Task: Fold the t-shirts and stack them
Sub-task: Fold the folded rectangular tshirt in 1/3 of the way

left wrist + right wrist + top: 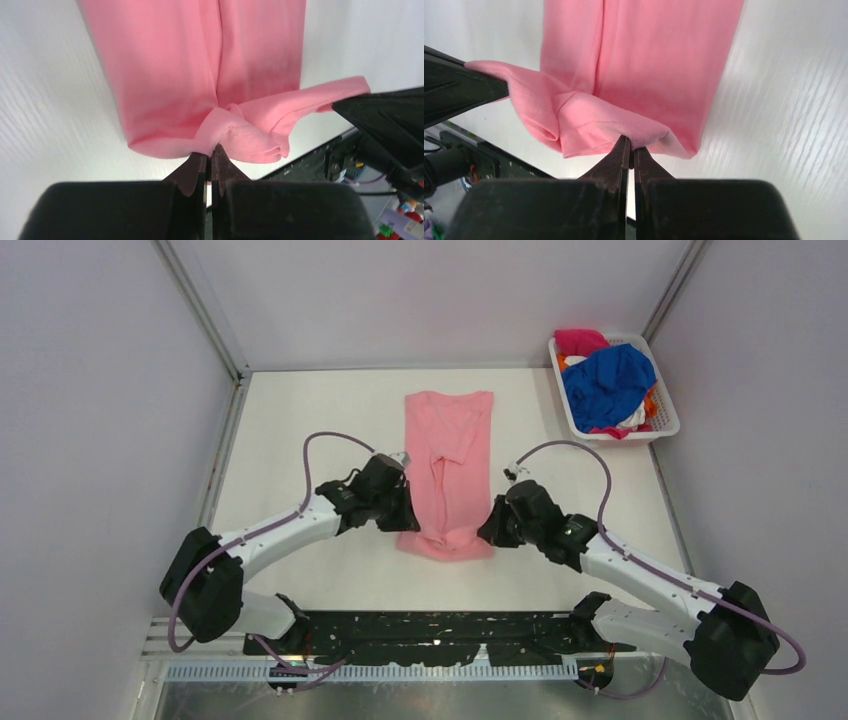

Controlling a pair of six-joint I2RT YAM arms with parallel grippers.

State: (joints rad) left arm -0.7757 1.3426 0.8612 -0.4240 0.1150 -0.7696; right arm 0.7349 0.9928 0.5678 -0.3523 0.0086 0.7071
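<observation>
The light pink t-shirt (447,465) lies as a long narrow strip down the middle of the white table (300,430), its sides folded in. My left gripper (405,518) is shut on the near left corner of the pink shirt (200,75). My right gripper (490,530) is shut on the near right corner of the pink shirt (649,65). The near end is lifted a little and sags between the two grippers. The royal blue shirt (607,382), magenta (580,340), orange (651,402) and white (634,418) ones are piled in the basket.
A white plastic mesh basket (664,428) stands at the table's far right corner. Grey walls with metal posts close in the table at left, right and back. A black base rail (430,640) runs along the near edge.
</observation>
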